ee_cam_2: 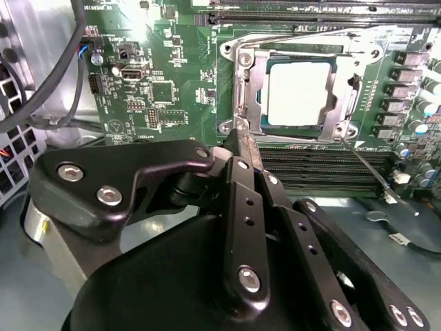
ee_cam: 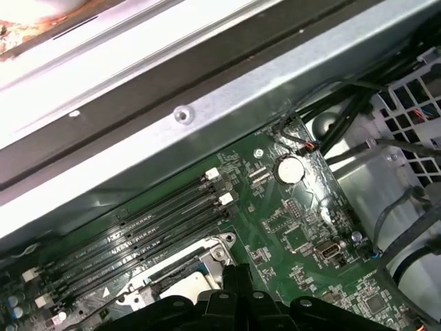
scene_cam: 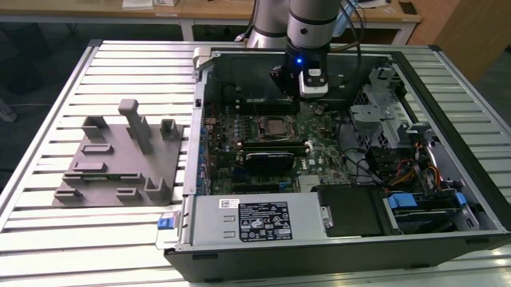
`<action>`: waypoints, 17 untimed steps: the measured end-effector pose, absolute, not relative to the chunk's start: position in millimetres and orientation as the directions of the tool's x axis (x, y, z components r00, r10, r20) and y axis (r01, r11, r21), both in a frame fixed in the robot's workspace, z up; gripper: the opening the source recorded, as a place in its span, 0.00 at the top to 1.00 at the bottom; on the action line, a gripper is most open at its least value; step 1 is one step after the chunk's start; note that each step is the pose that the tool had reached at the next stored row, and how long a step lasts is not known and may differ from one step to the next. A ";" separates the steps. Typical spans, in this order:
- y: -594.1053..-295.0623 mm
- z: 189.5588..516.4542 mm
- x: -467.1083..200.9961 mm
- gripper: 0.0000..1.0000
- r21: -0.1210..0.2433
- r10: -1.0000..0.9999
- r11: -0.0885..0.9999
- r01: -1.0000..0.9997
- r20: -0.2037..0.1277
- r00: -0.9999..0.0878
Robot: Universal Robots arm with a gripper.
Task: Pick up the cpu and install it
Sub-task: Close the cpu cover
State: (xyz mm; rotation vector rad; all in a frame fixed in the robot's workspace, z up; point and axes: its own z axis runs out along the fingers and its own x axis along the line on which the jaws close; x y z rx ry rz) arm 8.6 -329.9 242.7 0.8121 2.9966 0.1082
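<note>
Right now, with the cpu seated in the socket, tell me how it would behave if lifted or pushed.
The cpu is a thin flat square with a metal top, so probably stiff and light. That smooth top may be slippery to grip. Lying flat, it should not roll or tip, and the socket frame around it would likely block a sideways push.
</note>
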 end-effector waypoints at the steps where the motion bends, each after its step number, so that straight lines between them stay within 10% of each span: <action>1: -329.9 242.7 8.6 0.89 0.076 0.499 0.865 0.497 -0.016 -0.866; 17: -330.0 242.7 8.6 0.89 0.076 0.394 0.917 0.392 -0.016 -0.919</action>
